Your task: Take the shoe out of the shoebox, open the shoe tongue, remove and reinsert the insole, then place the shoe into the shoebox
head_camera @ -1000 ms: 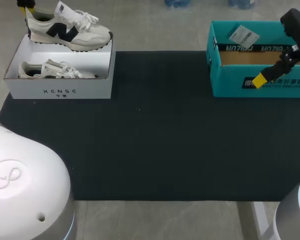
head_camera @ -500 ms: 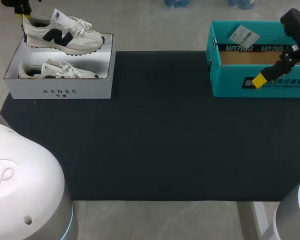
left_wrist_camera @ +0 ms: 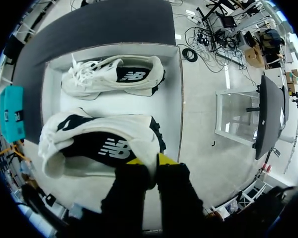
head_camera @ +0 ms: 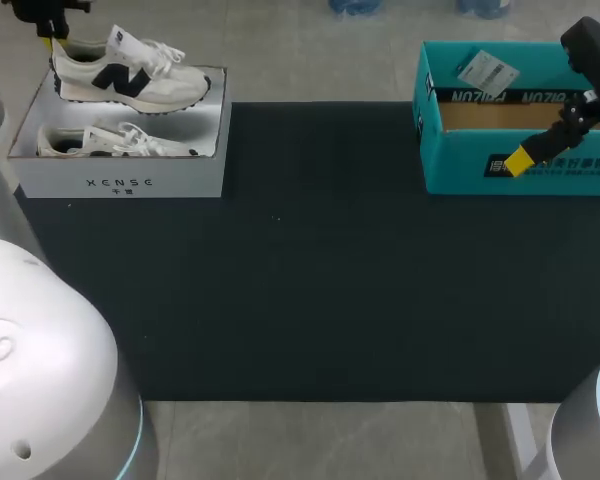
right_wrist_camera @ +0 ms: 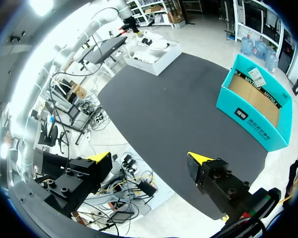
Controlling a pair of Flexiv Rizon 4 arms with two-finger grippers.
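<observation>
A white sneaker with a dark logo [head_camera: 130, 76] hangs tilted over the far side of the white shoebox [head_camera: 120, 183], toe toward the table's middle. My left gripper [head_camera: 48, 42] is shut on its heel; in the left wrist view the yellow tips [left_wrist_camera: 151, 161] pinch the heel collar of the sneaker [left_wrist_camera: 99, 144]. A second sneaker [head_camera: 115, 142] [left_wrist_camera: 114, 77] stands upright inside the box [left_wrist_camera: 176, 99]. My right gripper [head_camera: 525, 158] is open in front of the teal box [head_camera: 460, 175], with nothing between its fingers [right_wrist_camera: 149, 161].
The teal cardboard box [right_wrist_camera: 258, 104] stands at the far right of the black mat [head_camera: 310, 280] and has a white label on its inner far wall. The white shoebox [right_wrist_camera: 154, 52] sits at the mat's far left corner.
The left gripper has carried the held sneaker slightly left and down, closer to the white shoebox. The right arm has not moved.
</observation>
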